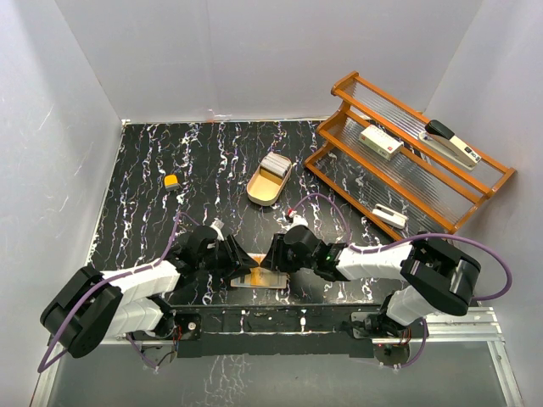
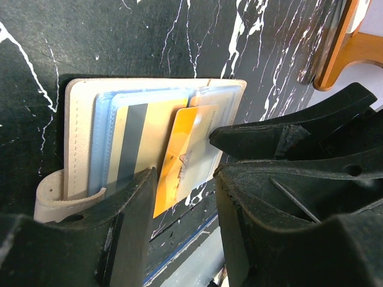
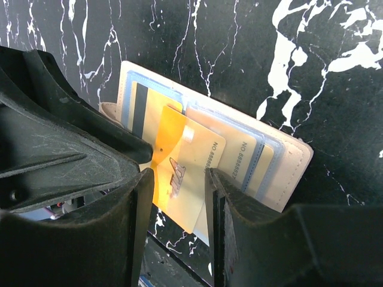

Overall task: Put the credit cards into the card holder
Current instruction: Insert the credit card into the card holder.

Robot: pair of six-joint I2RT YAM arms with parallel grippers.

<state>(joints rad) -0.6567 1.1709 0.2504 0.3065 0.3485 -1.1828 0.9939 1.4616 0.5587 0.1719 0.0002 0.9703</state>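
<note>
Where the card holder [image 2: 76,131] lies: open and flat on the tabletop [image 1: 212,161], close to its near edge, between my two arms. Its clear sleeves [image 2: 103,149] already carry cards.
Loose card [image 3: 185,173]: orange and cream, with its upper end over the sleeves and its lower end close to the holder's near edge. It sits skewed against the holder's edges, and I cannot tell whether its tip is inside a slot.
Left gripper [image 2: 184,185]: jaws part-way apart with the loose card in the gap. I cannot tell whether they pinch its edges.
Right gripper [image 3: 178,185]: same posture from the other side, half parted astride the card. I cannot tell whether it grips.
Jam risk: if I push on at this skew, I judge a corner would catch on a sleeve mouth and the card would bow or spring away.
Slide risk: nothing visibly pins the holder, so a push may just shove it along the tabletop.
Collision risk: both grippers crowd one card, so closing either could knock the other.
Gold tray [image 1: 259,193]: well apart, with more cards [image 1: 274,164] waiting in it.
</note>
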